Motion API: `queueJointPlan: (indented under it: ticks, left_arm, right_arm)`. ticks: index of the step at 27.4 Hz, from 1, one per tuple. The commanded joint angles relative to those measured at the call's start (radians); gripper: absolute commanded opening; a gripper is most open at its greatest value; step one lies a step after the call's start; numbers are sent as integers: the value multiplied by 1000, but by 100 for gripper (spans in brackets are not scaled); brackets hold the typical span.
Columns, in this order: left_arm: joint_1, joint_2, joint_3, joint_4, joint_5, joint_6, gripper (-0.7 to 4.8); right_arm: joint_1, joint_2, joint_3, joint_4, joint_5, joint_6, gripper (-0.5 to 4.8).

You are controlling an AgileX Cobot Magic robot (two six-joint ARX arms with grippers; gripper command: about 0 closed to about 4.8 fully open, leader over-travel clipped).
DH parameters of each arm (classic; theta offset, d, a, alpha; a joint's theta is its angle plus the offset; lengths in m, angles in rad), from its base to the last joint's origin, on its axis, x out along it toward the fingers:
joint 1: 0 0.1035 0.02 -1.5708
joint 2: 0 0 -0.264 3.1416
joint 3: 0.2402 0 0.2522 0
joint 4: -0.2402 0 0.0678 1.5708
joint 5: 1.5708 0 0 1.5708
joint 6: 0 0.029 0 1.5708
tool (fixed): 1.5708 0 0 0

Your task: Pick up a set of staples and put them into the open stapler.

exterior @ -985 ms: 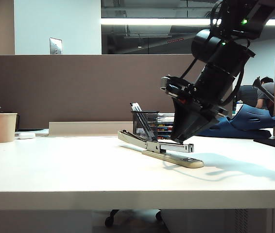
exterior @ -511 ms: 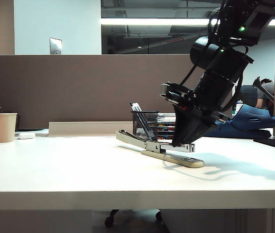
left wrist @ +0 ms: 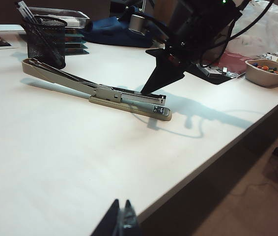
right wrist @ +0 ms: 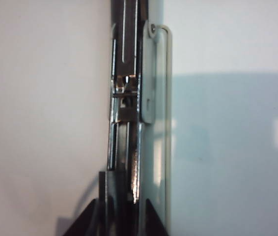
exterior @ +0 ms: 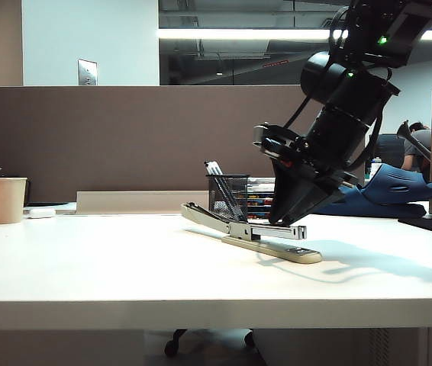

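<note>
Beige stapler [exterior: 254,232]: lies open on the white surface [exterior: 124,267], its arm swung back and slanting up toward the pen cup, the silver magazine rail [right wrist: 126,123] bared along its length
Set of staples: cannot be made out for certain; the right wrist view shows only a dark strip between the fingertips over the rail
Right gripper [exterior: 286,219]: points steeply down with its tips at the rail near the stapler's front end; fingers [right wrist: 87,216] stand a narrow way apart on either side of the rail, and whether they hold anything cannot be told
Left gripper [left wrist: 119,221]: off the surface's near edge, well apart from the stapler; fingers pressed together, nothing between them
Black mesh pen cup [exterior: 228,194]: just behind the raised arm
Paper cup [exterior: 7,199]: far left on the surface
</note>
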Motion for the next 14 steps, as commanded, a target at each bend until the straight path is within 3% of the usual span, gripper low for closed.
queueJointPlan:
  ticks: [1, 8, 14]
  left_arm:
    - [1, 0, 2, 3, 7, 1, -6]
    - [1, 0, 2, 3, 7, 1, -6]
    - [1, 0, 2, 2, 7, 1, -6]
  right_arm:
    - [-6, -8, 4, 14, 0, 1, 103]
    - [-6, -9, 21, 12, -20, 1, 141]
    - [-8, -9, 80, -8, -8, 1, 139]
